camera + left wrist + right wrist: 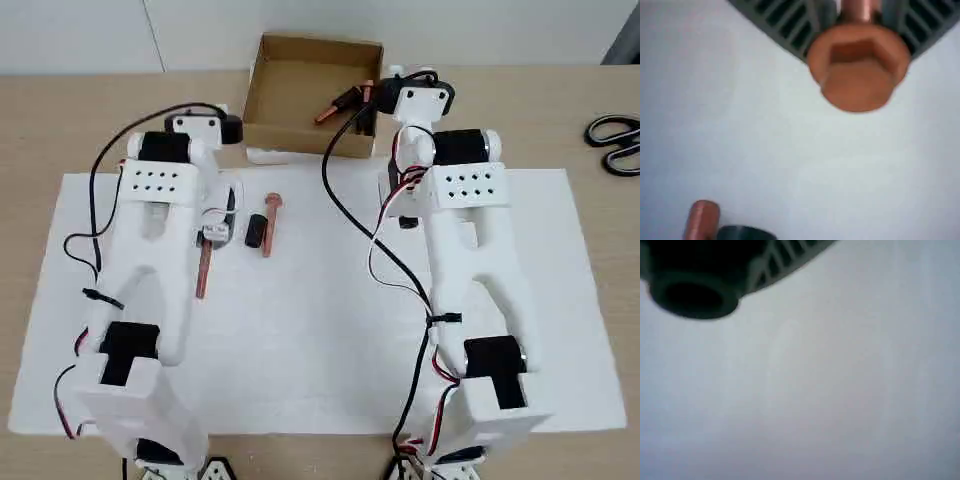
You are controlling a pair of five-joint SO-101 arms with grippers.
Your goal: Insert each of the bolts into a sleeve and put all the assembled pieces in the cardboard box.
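Two bolt-and-sleeve pieces [343, 103] already in cardboard box [290, 95]. Pinched in left gripper [210, 240], third bolt [203, 275]; in right gripper [404, 212], sleeve [690, 297], unjoined. Leaves loose bolt [270, 222] and loose sleeve [256, 230] on mat [300, 340].

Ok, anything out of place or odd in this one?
Nothing stands out. The left gripper holds a bolt, the right gripper a sleeve; a spare bolt and spare sleeve lie side by side on the white mat, and two assembled pieces lie in the cardboard box. The scissors sit off the mat, apart from the work.
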